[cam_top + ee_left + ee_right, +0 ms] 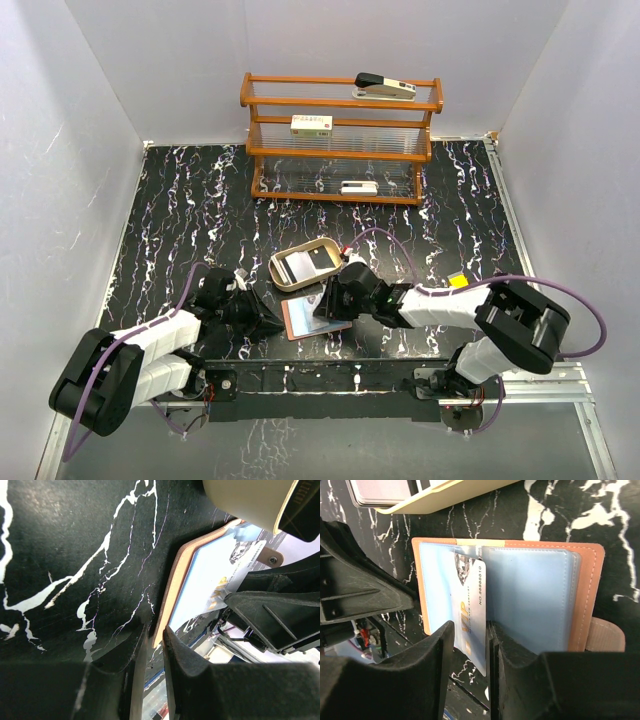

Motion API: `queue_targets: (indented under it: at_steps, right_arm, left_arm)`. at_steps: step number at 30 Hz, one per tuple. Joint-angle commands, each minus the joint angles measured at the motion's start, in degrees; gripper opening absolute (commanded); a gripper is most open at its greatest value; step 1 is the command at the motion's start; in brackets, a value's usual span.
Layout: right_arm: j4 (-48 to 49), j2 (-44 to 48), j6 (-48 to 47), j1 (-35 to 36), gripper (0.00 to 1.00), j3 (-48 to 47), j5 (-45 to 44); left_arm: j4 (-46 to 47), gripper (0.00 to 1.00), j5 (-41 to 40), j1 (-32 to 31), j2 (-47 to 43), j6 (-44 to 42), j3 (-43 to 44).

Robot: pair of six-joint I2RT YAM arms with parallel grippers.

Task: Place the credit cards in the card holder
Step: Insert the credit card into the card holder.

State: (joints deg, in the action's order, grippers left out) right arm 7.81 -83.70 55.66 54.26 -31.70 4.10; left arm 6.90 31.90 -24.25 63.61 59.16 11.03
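Right gripper hovers low over the open card holder, its two fingers a little apart and, as far as the wrist view shows, pinching nothing. Straight ahead of the fingertips, showing in the gap between them, lies a white card. Its long axis runs directly away from the claw. It is partly tucked into the bluish pocket on the claw's left, with its right long edge sticking out. This arm is the nearer one, so a short push to the left would likely seat the card. Left gripper appears closed on the card holder's opposite edge. Other cards wait in a tray beyond the claw, to its left.
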Motion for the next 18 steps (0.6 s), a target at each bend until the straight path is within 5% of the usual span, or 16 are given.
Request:
queue_targets:
  at_steps: [1, 18]
  right_arm:
    - [-8.7, 3.2, -4.2, 0.1, 0.31, -3.4, -5.8]
    - [-15.2, 3.6, -8.5, 0.1, 0.42, -8.6, -7.4]
  left_arm:
    - [-3.4, 0.18, -1.5, -0.4, 0.1, -1.1, -0.4]
    - [-2.3, 0.2, -1.0, -0.4, 0.7, -1.6, 1.4]
